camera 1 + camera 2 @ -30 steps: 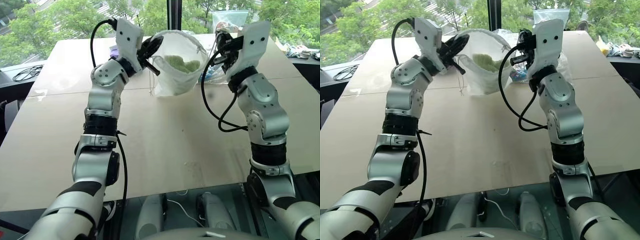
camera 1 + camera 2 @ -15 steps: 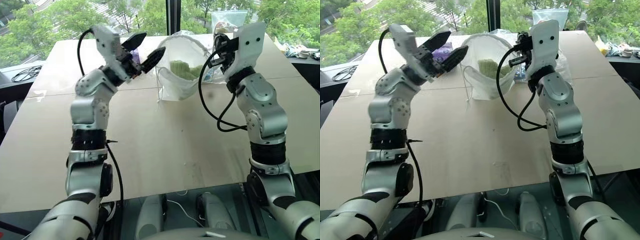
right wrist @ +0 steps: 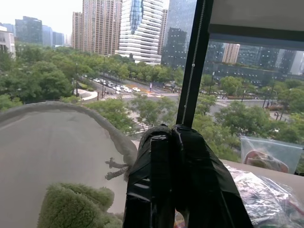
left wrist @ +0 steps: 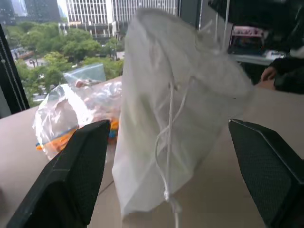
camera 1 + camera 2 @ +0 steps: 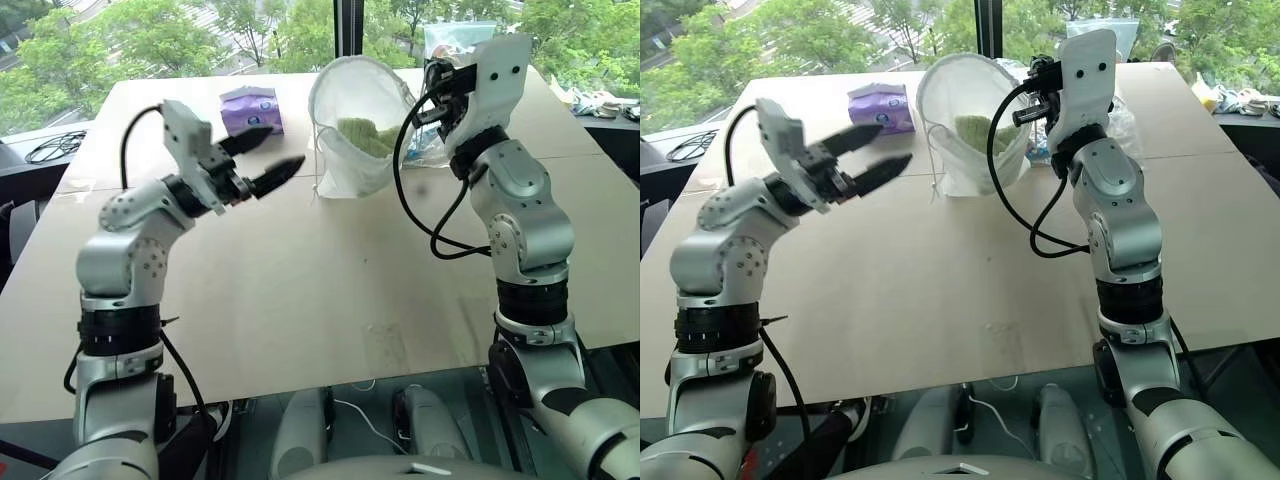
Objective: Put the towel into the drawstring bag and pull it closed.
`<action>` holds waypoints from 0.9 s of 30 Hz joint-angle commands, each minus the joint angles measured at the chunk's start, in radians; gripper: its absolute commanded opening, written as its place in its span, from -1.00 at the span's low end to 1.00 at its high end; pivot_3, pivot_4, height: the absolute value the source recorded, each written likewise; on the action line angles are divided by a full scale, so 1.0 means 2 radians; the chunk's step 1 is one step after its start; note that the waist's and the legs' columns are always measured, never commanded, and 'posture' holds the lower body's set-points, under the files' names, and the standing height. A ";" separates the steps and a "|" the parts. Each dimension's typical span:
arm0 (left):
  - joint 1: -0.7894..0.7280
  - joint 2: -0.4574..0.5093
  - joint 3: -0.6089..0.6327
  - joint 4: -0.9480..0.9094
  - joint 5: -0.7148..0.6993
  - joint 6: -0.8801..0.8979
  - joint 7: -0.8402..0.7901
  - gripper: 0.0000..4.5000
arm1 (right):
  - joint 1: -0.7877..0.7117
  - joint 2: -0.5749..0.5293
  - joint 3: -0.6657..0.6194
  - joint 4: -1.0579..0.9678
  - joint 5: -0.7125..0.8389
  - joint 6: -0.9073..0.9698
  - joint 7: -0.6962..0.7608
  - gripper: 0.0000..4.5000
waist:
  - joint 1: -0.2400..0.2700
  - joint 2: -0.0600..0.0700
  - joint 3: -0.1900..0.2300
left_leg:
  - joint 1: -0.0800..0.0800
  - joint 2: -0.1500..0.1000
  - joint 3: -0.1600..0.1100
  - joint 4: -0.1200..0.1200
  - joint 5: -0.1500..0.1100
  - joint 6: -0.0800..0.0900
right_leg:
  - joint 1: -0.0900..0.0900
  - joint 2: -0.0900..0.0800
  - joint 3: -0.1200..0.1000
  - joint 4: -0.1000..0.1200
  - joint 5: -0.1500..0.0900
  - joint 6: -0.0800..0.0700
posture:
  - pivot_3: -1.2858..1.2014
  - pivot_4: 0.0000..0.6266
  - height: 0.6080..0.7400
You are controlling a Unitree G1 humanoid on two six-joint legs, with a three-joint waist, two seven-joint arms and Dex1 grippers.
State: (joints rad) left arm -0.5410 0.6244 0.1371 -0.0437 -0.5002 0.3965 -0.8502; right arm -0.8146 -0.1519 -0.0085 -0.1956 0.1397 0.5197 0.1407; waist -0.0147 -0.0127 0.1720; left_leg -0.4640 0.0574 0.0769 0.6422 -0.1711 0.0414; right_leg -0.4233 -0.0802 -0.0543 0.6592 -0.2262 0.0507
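The right claw (image 5: 432, 88) is clamped on the rim of the bag (image 5: 352, 150), holding its mouth up at the far middle of the table (image 5: 300, 290). The towel (image 5: 366, 135) lies inside. The left claw (image 5: 262, 160), spread wide and empty, hangs left of the bag.

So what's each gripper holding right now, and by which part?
The right gripper is shut on the drawstring bag at its mouth rim. The left gripper is open and holds nothing.

No text, label, brand or number can be read anywhere.
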 commanded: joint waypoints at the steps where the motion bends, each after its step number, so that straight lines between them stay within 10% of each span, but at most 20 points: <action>1: 0.000 -0.016 -0.021 0.026 0.051 -0.063 0.013 0.83 | -0.013 -0.001 -0.003 -0.017 0.000 -0.007 -0.001 -1.00 | 0.001 0.000 0.000 | 0.000 0.000 0.000 0.000 0.000 0.000 | 0.000 0.000 0.000 0.000 0.000 0.000 | 0.03 -0.52 1.00; 17: -0.019 -0.106 -0.051 0.123 0.090 -0.136 0.024 0.83 | -0.010 -0.004 -0.004 -0.029 -0.008 -0.004 -0.003 -1.00 | 0.000 0.000 0.000 | 0.000 0.000 0.000 0.000 0.000 0.000 | 0.000 0.000 0.000 0.000 0.000 0.000 | 0.03 -0.52 1.00; 27: -0.021 -0.119 -0.041 0.156 0.094 -0.161 0.027 -0.91 | -0.008 -0.005 -0.001 -0.033 -0.012 -0.003 -0.004 -1.00 | 0.000 0.000 0.000 | 0.000 0.000 0.000 0.000 0.000 0.000 | 0.000 0.000 0.000 0.000 0.000 0.000 | 0.03 -0.52 1.00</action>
State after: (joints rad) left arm -0.5678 0.3836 0.0314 0.2759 -0.3141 0.1021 -0.8001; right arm -0.8145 -0.1564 -0.0076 -0.2007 0.1210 0.5213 0.1381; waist -0.0141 -0.0127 0.1720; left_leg -0.4643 0.0575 0.0774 0.6420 -0.1711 0.0415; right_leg -0.4234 -0.0803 -0.0541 0.6588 -0.2261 0.0509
